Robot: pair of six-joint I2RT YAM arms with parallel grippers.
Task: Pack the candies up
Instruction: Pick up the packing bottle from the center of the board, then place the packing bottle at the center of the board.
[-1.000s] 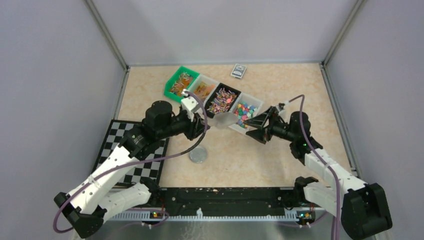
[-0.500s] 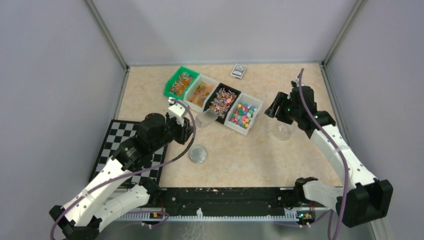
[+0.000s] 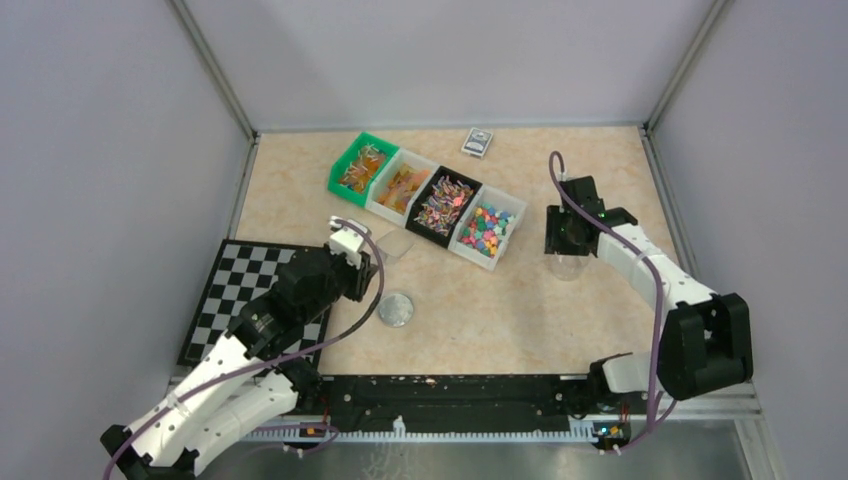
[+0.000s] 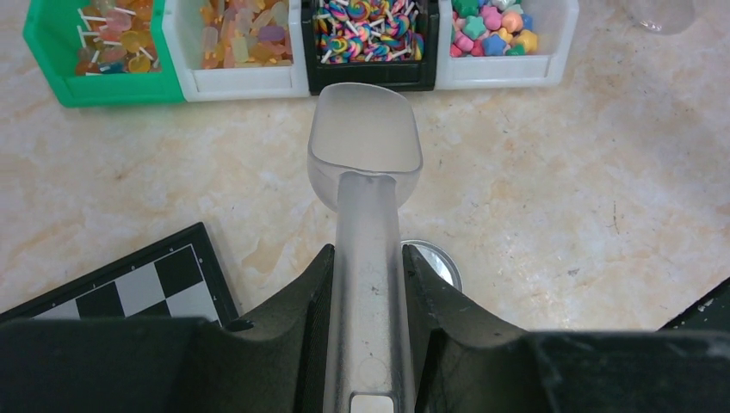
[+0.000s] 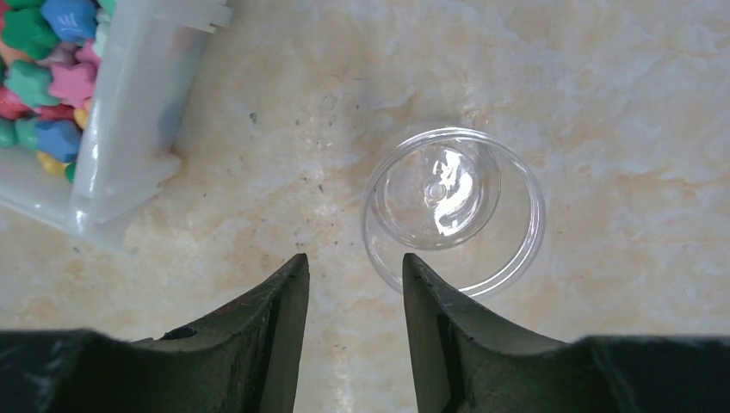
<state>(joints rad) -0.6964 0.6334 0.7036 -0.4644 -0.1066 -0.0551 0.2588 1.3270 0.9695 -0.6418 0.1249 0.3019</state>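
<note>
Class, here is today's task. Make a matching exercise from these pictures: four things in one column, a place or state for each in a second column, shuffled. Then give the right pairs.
Things
1. scoop
2. clear cup
3. silver lid
4. green bin

Places and states
A. at the left end of the row of bins
B. clamped by its handle in the left hand
C. lying flat near the checkerboard
D. standing empty just ahead of the right hand

Pairs: 1-B, 2-D, 3-C, 4-A
</note>
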